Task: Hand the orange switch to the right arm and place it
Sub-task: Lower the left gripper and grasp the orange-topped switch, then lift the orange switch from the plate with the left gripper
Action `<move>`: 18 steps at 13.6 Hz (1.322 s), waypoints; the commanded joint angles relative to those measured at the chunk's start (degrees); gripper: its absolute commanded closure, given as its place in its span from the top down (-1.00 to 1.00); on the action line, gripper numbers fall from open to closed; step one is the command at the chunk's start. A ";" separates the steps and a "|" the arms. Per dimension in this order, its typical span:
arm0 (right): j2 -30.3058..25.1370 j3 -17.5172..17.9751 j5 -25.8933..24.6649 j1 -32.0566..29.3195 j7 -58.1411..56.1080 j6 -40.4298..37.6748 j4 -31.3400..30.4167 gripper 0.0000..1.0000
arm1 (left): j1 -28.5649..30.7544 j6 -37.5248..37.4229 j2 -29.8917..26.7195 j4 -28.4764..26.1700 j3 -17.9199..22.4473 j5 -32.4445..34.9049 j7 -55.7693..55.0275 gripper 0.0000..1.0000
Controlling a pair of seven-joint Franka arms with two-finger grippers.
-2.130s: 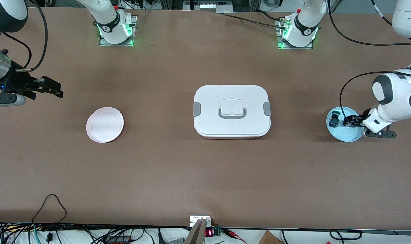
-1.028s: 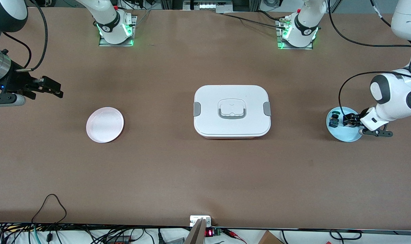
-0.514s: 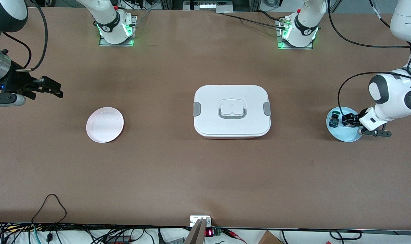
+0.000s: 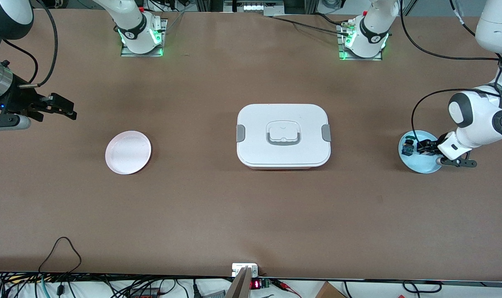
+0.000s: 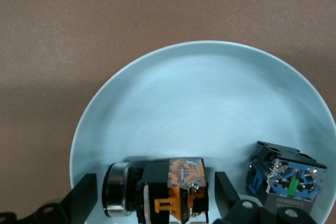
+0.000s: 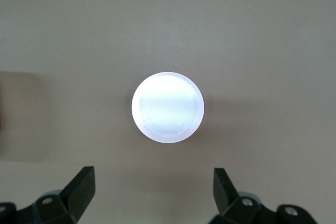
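The orange switch (image 5: 173, 182), black with orange parts and a silver collar, lies on its side on the light blue plate (image 5: 199, 98). My left gripper (image 5: 155, 198) is open and low over the plate, with one finger (image 5: 84, 195) on each side of the switch and a small gap at both. In the front view the left gripper (image 4: 425, 147) sits over the blue plate (image 4: 422, 165) at the left arm's end. My right gripper (image 4: 64, 108) is open and empty, waiting above the table at the right arm's end; it also shows in the right wrist view (image 6: 152, 192).
A black switch with green-blue parts (image 5: 286, 174) lies on the same blue plate beside the orange one. A pale pink plate (image 4: 128, 152) lies at the right arm's end, also in the right wrist view (image 6: 167, 107). A white lidded box (image 4: 283, 135) stands mid-table.
My left arm's wrist has shifted slightly and the gripper has edged a little along the blue plate. The right arm has not moved.
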 commanded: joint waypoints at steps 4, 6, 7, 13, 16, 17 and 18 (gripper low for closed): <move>0.01 0.24 -0.10 -0.47 -0.28 -0.13 0.56 1.00 | 0.44 1.61 -0.04 -0.65 -0.22 -1.48 4.21 -0.37; 0.01 0.24 -0.10 -0.55 -0.37 -0.04 0.56 1.00 | 0.18 1.52 -0.30 -0.65 -0.22 -1.39 4.39 -0.61; 0.01 0.24 -0.10 -0.73 -0.28 -0.04 0.56 1.00 | 0.09 1.43 -0.56 -0.65 -0.22 -1.39 4.47 -0.72; 0.01 0.24 -0.19 -0.64 -0.37 0.48 0.56 1.00 | -0.96 -4.72 -6.35 0.14 -0.74 -1.39 4.56 -0.89; 0.01 0.33 -0.19 -0.55 -0.28 0.49 0.56 1.00 | -1.31 -5.86 -8.91 0.05 -0.83 -1.39 5.00 -0.93; 0.01 0.33 -0.19 -0.55 -0.37 0.49 0.56 1.00 | -1.49 -7.34 -9.96 0.14 -0.83 -1.39 5.00 -0.94; 0.01 0.33 -0.19 -0.64 -0.37 0.49 0.56 1.00 | -2.01 -8.06 -11.10 0.14 -0.83 -1.39 4.91 -0.95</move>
